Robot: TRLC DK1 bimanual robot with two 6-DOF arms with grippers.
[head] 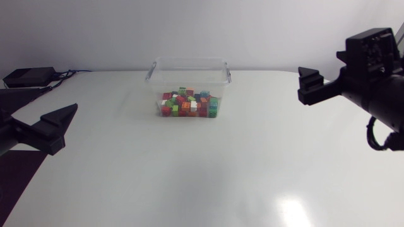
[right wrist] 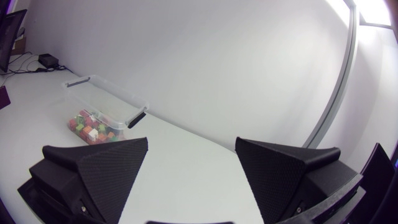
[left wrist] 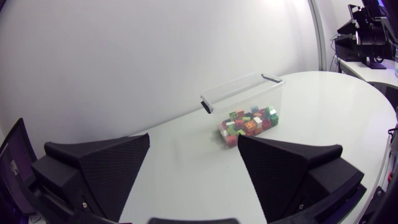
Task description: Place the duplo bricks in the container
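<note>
A clear plastic container [head: 189,66] stands at the back middle of the white table, holding several duplo bricks [head: 188,104] in red, green, orange, white and blue. No loose brick shows on the table. My left gripper [left wrist: 193,152] hovers at the left side, open and empty, facing the container [left wrist: 249,87] and its bricks [left wrist: 250,122] well ahead. My right gripper [right wrist: 191,155] is raised at the right side, open and empty, with the container [right wrist: 106,96] and the bricks [right wrist: 93,129] far ahead of it, off toward one finger's side.
A black box with cables [head: 28,75] lies at the table's back left corner. Bare white tabletop [head: 208,170] stretches between the container and the front edge.
</note>
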